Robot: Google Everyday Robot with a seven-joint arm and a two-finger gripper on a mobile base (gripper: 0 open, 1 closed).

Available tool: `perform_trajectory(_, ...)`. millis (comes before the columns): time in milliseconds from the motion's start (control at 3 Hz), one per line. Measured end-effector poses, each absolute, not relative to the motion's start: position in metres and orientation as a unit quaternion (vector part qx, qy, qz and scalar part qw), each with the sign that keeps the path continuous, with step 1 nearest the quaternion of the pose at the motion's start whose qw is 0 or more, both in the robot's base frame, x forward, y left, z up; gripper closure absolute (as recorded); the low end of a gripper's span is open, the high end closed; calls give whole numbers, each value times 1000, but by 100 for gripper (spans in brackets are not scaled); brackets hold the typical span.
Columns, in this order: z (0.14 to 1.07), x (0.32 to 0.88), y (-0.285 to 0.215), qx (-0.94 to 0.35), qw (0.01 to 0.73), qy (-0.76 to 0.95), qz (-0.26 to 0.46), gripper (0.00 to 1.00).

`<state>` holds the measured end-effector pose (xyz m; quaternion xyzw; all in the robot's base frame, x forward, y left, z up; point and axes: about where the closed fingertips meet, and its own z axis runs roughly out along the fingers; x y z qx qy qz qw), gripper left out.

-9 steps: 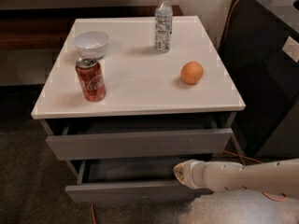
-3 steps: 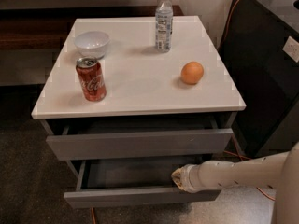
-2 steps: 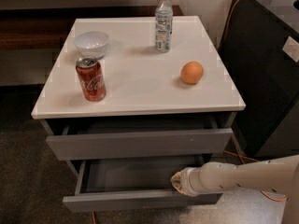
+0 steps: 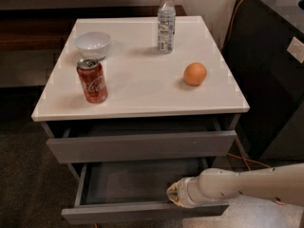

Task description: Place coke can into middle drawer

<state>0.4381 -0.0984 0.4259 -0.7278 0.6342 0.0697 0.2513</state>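
The coke can (image 4: 92,80), red with white script, stands upright on the left front of the cabinet's white top (image 4: 142,89). The middle drawer (image 4: 118,213) is pulled out below the top drawer (image 4: 142,147), and its grey tray (image 4: 133,180) is bare. My gripper (image 4: 173,194) is at the end of the white arm (image 4: 247,184) that comes in from the right. It sits low, at the inner side of the middle drawer's front panel, right of centre. It is far below and to the right of the can.
A white bowl (image 4: 93,44) stands behind the can. A clear water bottle (image 4: 166,22) stands at the back and an orange (image 4: 195,74) at the right. A dark cabinet (image 4: 275,56) with an orange cable stands to the right. The top drawer is slightly out.
The middle drawer has slid further out toward the camera, and my gripper has moved with its front panel. The can, bowl, bottle and orange have not moved.
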Motion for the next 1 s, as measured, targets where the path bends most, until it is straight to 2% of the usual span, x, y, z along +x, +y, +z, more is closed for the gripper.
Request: perform_trajectory(1000, 417, 383, -56, -744, 227, 611, 146, 100)
